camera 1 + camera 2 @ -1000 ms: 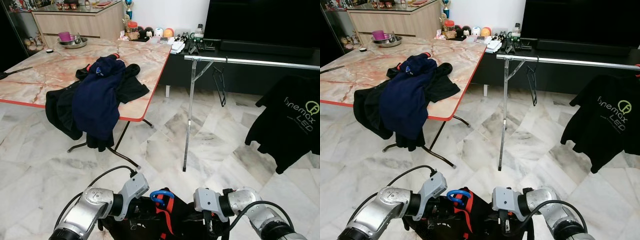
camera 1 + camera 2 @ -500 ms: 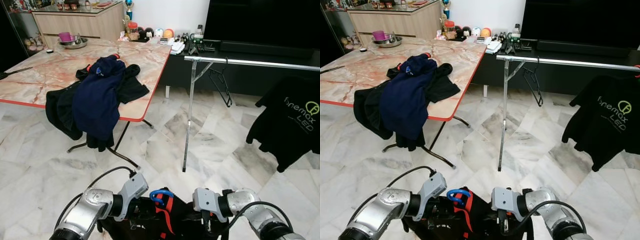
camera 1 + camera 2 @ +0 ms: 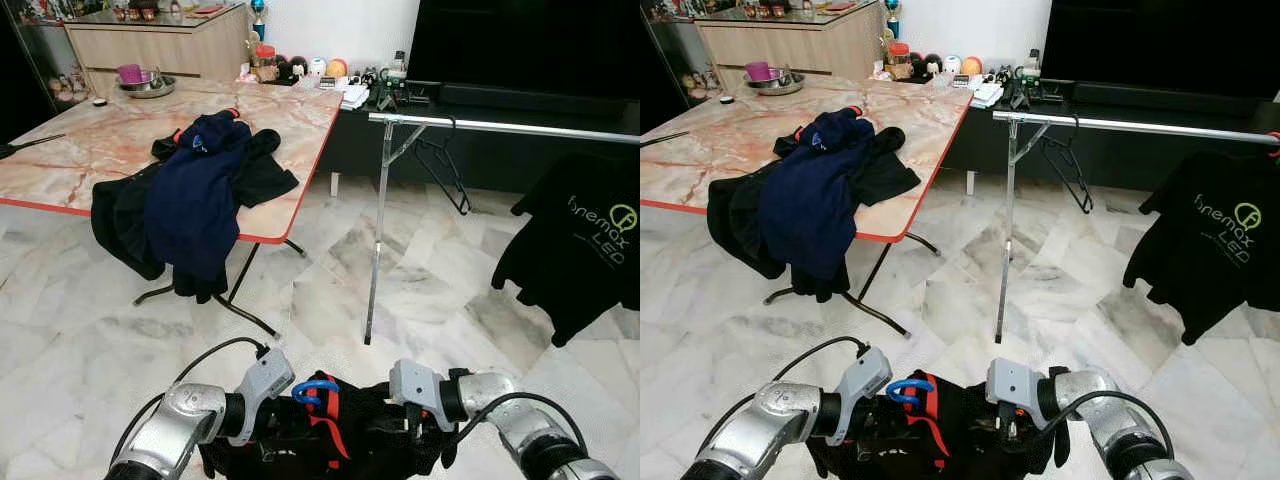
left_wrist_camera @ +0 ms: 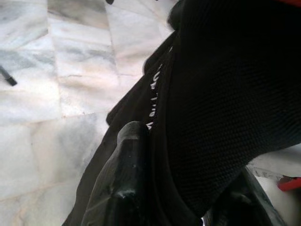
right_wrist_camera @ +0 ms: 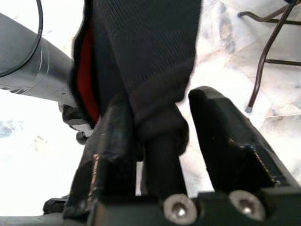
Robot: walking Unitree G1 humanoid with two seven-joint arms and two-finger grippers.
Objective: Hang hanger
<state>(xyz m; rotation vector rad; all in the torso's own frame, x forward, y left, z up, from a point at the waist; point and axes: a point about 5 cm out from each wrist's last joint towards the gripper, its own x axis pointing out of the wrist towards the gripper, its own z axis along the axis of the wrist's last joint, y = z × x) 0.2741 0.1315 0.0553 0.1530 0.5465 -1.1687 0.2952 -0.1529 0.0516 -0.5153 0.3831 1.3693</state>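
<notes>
The left gripper (image 3: 275,435) holds a black-and-red garment on a blue-hooked hanger (image 3: 318,392) low before the robot, jaws clamped on fabric, the right gripper's jaws open around it; the silver clothes rail (image 3: 500,125) stands well ahead, a black wire hanger (image 3: 445,170) and a black printed T-shirt (image 3: 585,240) on it, beside the marble-topped table (image 3: 90,150) heaped with dark clothes (image 3: 190,195).

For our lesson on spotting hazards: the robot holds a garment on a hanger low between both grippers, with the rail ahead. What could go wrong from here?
1. The black garment drapes loosely, so it might slide off the blue hanger hook when raised.
2. An empty black hanger and a hung black T-shirt already occupy the rail; the hook could snag either.
</notes>
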